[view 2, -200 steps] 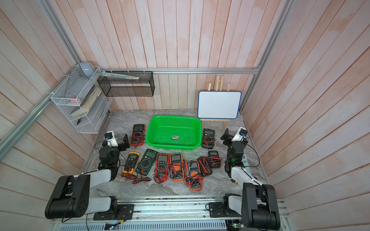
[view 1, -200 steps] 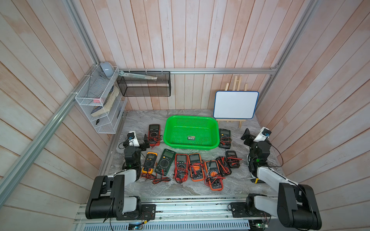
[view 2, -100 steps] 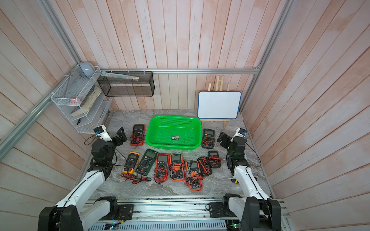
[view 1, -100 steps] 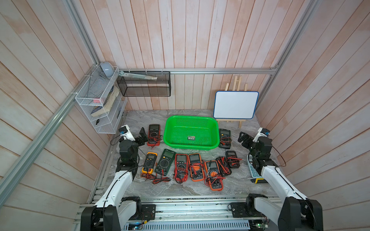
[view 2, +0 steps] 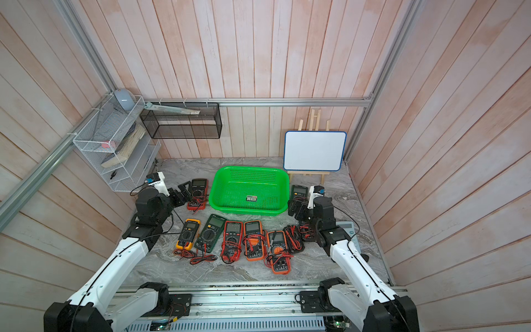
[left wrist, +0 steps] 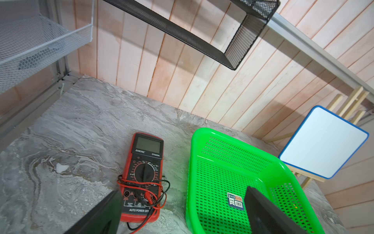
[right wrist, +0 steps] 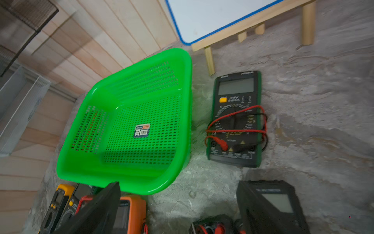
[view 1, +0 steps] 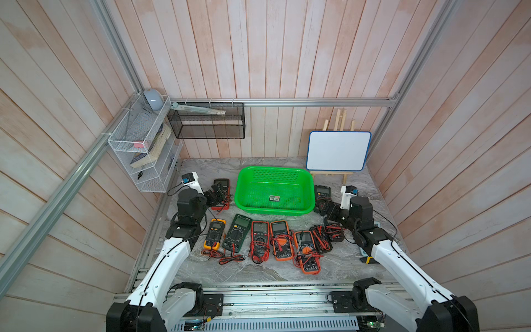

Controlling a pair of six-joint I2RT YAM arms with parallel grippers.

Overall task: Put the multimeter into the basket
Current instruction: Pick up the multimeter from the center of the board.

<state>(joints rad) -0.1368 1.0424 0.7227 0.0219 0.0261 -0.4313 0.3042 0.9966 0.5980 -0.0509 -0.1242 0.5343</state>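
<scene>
The green basket stands mid-table, holding only a small sticker. A red multimeter with coiled leads lies left of it. My left gripper hovers open over that meter's near end, nothing between its fingers. A dark green-edged multimeter lies right of the basket. My right gripper stands open just short of it, by the basket's near right corner, above bare table.
Several more multimeters with tangled leads lie in a row in front of the basket. One black meter sits beside my right finger. A whiteboard on an easel stands back right. A white wire rack and a black mesh basket hang on the walls.
Both arms have unfolded and reached forward. The left gripper moved out over the red multimeter. The right gripper swung in toward the basket's right side.
</scene>
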